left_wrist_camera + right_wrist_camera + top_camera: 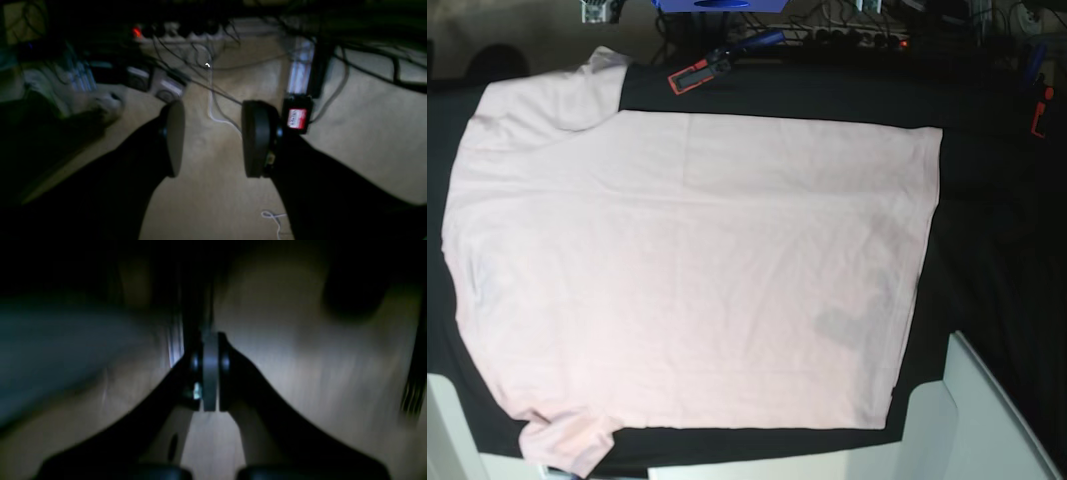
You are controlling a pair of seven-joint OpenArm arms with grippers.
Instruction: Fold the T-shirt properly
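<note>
I've got the T-shirt [697,270] spread flat across the black desk [987,180], ready for folding; my left gripper [213,138] hangs with jaws apart, empty; my right gripper [210,371] is pinched closed on nothing

T-shirt [687,270] bottom sleeve is getting cut off by base view's lower edge; right wrist view is blurring w/ motion.

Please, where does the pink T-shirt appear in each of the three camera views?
Base: the T-shirt lies spread flat and fills most of the black table.
Left wrist: not in it.
Right wrist: not in it; picture blurred.
Shared landmark: the power strip with a red light, at the top of the base and left wrist views.
</note>
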